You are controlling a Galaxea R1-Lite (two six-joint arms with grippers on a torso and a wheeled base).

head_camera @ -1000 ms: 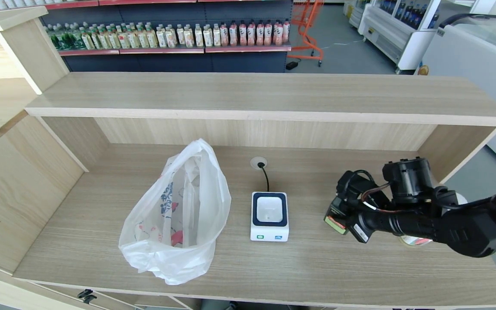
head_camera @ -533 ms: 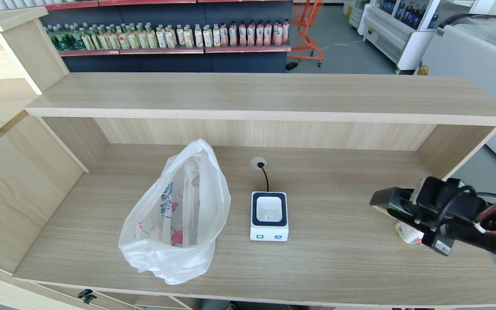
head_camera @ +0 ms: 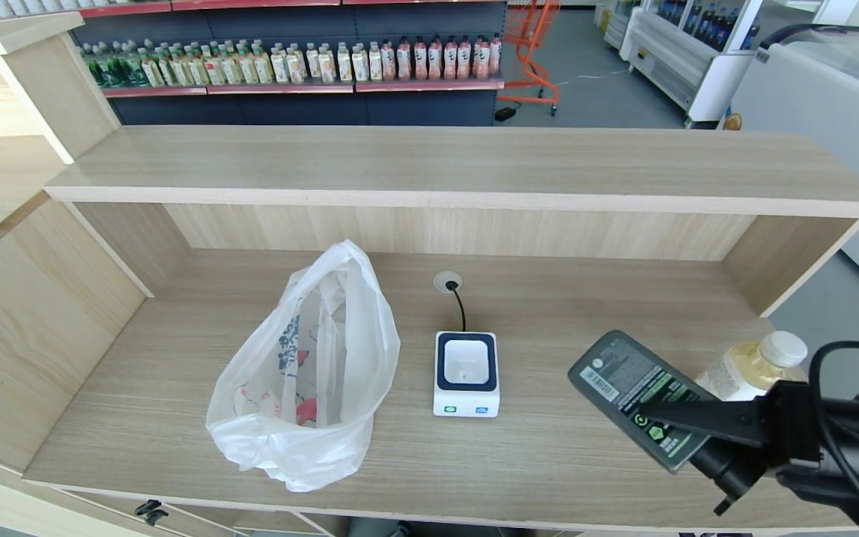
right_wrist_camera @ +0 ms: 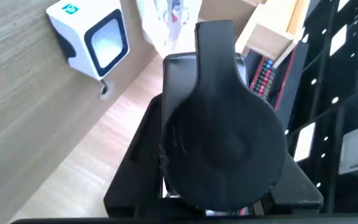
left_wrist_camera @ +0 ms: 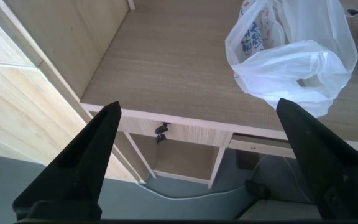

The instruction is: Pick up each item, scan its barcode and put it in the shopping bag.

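My right gripper hovers over the counter's right front part, shut on a flat dark grey bottle. The bottle is tilted, and its barcode and green print face up. In the right wrist view the same bottle's black pump top shows between the gripper's fingers. A white scanner with a dark-framed window sits mid-counter, to the grey bottle's left. Left of it stands the white shopping bag, mouth up. A bottle of yellowish liquid with a white cap stands behind the right gripper. My left gripper is open, off the counter's front left edge.
The scanner's black cable runs to a hole in the counter behind it. A raised wooden shelf spans the back, with side walls at both ends. In the left wrist view, the bag sits near the counter's front edge.
My right arm has drawn back toward the near right corner and turned the grey bottle so its barcode side faces up. The bottle behind it has come into sight.
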